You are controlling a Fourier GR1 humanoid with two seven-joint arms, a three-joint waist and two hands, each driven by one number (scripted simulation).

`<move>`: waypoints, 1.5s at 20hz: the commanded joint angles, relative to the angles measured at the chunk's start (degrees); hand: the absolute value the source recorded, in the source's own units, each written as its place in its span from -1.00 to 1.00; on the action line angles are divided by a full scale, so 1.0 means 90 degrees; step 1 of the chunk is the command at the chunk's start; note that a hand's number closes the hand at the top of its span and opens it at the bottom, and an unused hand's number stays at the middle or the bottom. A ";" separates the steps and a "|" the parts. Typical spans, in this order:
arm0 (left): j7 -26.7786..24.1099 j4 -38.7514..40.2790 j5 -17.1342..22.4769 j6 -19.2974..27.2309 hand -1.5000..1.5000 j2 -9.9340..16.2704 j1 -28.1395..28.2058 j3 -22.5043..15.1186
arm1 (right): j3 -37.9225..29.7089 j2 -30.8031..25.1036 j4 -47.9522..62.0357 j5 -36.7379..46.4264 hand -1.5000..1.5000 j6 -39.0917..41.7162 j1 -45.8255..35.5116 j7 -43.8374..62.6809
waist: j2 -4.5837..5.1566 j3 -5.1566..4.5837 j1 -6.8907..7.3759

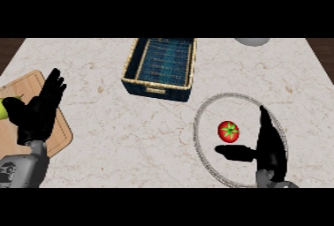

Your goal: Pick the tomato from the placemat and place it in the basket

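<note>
Head view. The tomato [228, 131] is lying on the round placemat [207, 110], well apart from the basket [158, 90] on the desk [117, 132]. The right hand [269, 143] is standing open just beside the tomato, thumb reaching below it, holding nothing. The left hand [40, 110] is resting open at the left edge.

Grey round thing [252, 41] at the top is getting cut off by the edge, can't identify it. Left hand [39, 110] is hiding part of the cutting board [62, 132] and a yellow-green item [4, 108], itself cut by the left edge.
</note>
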 commanded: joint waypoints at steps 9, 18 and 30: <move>0.0153 -0.0075 -0.0246 -0.0243 0.00 -0.0252 -0.0142 0.0274 | -0.0554 0.0355 0.0903 0.0115 -1.00 0.0088 -0.0085 -0.0587 | 0.0000 0.0000 -0.0002; -0.0039 -0.0083 -0.0506 -0.0278 0.00 -0.0461 0.0058 0.0350 | -0.0575 0.0749 0.1581 0.0310 -1.00 0.0009 -0.0198 -0.0868 | 0.0000 0.0000 0.0004; 0.0262 -0.0022 -0.0568 -0.0306 0.00 -0.0481 -0.0280 0.0349 | -0.0355 0.0563 0.2239 -0.0088 1.00 0.0789 -0.0404 -0.1691 | 0.0006 0.0002 0.0007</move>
